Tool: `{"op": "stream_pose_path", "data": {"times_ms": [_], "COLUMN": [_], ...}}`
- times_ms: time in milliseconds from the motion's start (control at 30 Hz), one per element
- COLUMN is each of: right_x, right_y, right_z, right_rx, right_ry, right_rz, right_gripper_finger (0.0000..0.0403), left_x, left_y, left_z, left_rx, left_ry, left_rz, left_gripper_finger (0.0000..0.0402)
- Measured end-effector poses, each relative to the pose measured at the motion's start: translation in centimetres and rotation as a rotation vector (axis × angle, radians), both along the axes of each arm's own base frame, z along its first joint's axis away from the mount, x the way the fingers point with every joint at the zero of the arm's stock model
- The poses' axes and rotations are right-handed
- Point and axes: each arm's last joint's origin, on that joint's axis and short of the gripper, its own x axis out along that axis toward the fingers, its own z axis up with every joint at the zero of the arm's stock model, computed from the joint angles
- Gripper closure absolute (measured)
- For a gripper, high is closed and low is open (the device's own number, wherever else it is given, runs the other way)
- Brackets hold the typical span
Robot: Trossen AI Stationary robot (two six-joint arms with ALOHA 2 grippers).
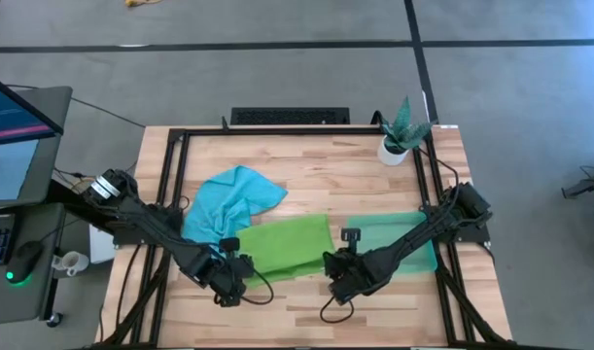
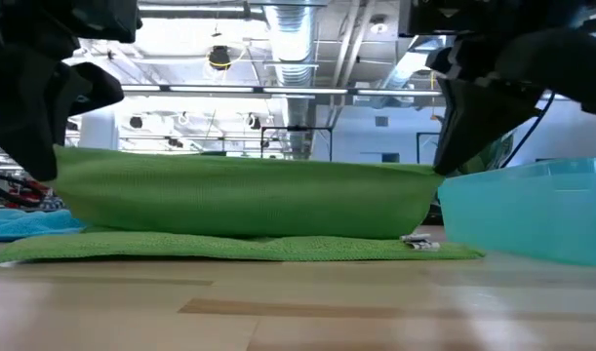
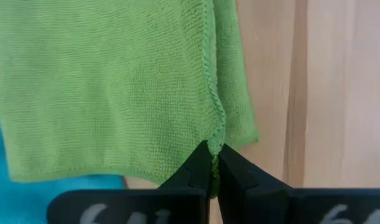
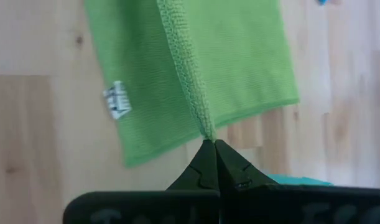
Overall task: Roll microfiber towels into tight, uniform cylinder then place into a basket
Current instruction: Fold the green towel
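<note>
lime green towel (image 1: pixel 289 245): mid-table, near edge lifted off the wood and folded back over itself, far part lying flat. left gripper (image 1: pixel 230 282): pinched tight on the towel's near left corner. right gripper (image 1: pixel 343 282): pinched tight on its near right corner. turquoise towel (image 1: pixel 230 202): crumpled, just behind. green basket (image 1: pixel 418 255): just right of the towel. white plant pot (image 1: pixel 394 151): far right corner.

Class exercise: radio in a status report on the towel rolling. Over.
Left gripper and right gripper both shut on green towel, near edge lifted. Blue towel bunched, untouched. Basket beside right arm. Nothing in the way.
</note>
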Motion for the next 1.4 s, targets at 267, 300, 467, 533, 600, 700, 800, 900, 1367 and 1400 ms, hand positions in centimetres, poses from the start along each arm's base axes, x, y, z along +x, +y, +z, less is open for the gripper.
{"op": "stream_pose_path", "data": {"times_ms": [267, 300, 467, 533, 600, 700, 800, 900, 1367, 1400], "right_x": [0.0, 0.0, 0.1, 0.1, 0.1, 0.3, 0.5, 0.6, 0.6, 0.6], "right_y": [0.3, 0.4, 0.6, 0.6, 0.6, 0.3, -0.1, -0.3, -0.3, -0.3], "right_z": [-0.1, -0.1, -0.2, -0.2, -0.2, -0.2, -0.2, -0.2, -0.2, -0.2], "right_rx": [0.058, 0.077, 0.144, 0.164, 0.166, 0.167, 0.165, 0.165, 0.182, 0.182], "right_ry": [0.019, 0.023, 0.044, 0.052, 0.052, 0.052, 0.054, 0.057, 0.067, 0.068], "right_rz": [0.004, 0.006, 0.012, 0.008, 0.002, -0.008, -0.015, -0.016, -0.013, -0.013], "right_gripper_finger": [0.0401, 0.0401, 0.0401, 0.0401, 0.0401, 0.0401, 0.0401, 0.0401, 0.0401, 0.0401], "left_x": [0.2, 0.2, 0.2, 0.2, 0.2, 0.2, 0.2, 0.2, 0.2, 0.1], "left_y": [-0.2, -0.3, -0.3, -0.3, -0.3, -0.3, -0.3, -0.3, -0.4, -0.4], "left_z": [0.1, 0.1, 0.1, 0.1, 0.1, 0.1, 0.1, 0.1, 0.1, 0.1], "left_rx": [-0.048, -0.057, -0.079, -0.08, -0.08, -0.08, -0.082, -0.085, -0.098, -0.098], "left_ry": [-0.013, -0.01, -0.003, -0.004, -0.004, -0.003, -0.003, -0.001, 0.011, 0.012], "left_rz": [0.018, 0.021, 0.024, 0.025, 0.026, 0.026, 0.031, 0.032, 0.023, 0.022], "left_gripper_finger": [0.0401, 0.0401, 0.0401, 0.0401, 0.0401, 0.0401, 0.0401, 0.0401, 0.0385, 0.0379]}}
